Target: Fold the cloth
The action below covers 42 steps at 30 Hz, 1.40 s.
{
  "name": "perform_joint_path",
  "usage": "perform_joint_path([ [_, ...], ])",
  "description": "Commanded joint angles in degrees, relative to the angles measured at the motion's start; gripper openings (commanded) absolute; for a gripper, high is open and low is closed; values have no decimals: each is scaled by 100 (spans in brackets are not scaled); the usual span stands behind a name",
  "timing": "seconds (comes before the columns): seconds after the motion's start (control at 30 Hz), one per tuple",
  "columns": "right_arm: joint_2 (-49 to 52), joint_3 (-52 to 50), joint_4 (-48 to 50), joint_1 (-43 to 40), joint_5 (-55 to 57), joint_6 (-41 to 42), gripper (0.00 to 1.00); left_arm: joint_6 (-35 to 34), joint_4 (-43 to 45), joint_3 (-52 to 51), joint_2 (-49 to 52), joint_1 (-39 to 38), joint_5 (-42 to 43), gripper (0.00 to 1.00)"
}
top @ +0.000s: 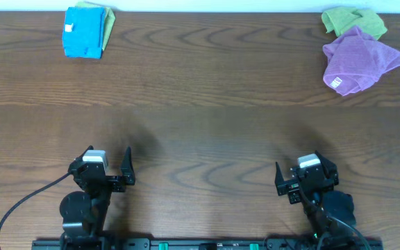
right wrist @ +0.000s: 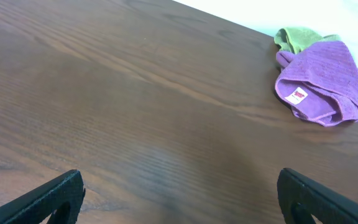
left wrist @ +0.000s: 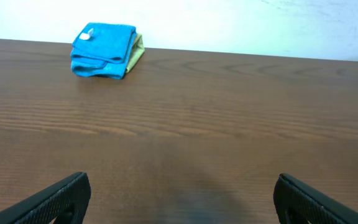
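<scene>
Far beyond the right gripper (right wrist: 179, 182), the cloth (right wrist: 328, 84) lies crumpled.

The table (top: 200, 104) under me is showing dark wood grain, smooth with a faint sheen. Far right, the cloth (top: 358, 59) is looking fuzzy and matt, carrying a small white label (right wrist: 298, 96). The green cloth (top: 353, 21) touching it and the blue cloth (top: 83, 33) far left are looking equally plush. The fingers (left wrist: 51, 200) of my left gripper (left wrist: 182, 190) are showing matt black, like plastic.
</scene>
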Motion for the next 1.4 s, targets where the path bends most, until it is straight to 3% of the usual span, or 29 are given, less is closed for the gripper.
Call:
perform_joint_path([
  [0.0,-52,-20,22,-42,-42,-37,99,-20,-46,-146,-37,-33,20,95],
  [0.3,55,-11,1698,-168,238,1147,99,-20,-46,-146,-35,-33,20,95],
  [0.47,761,227,2256,-669,304,1692,99,-17,-46,-146,-35,-33,20,96],
  [0.63,2253,835,2673,-1445,116,1893,99,-17,-46,-146,-35,-33,20,95],
  [0.8,4837,2295,2798,-2328,-490,1893,99,-17,-46,-146,-37,-33,20,95],
  [0.9,5908,2975,2916,-2430,-839,1893,99,-17,-46,-146,-37,-33,20,95],
  [1.13,7007,3163,4450,-2457,-813,1897,99,-17,-46,-146,-37,-33,20,95],
  [1.37,8367,4197,4030,-2909,-826,2465,99,-20,-46,-146,-37,-33,20,95],
])
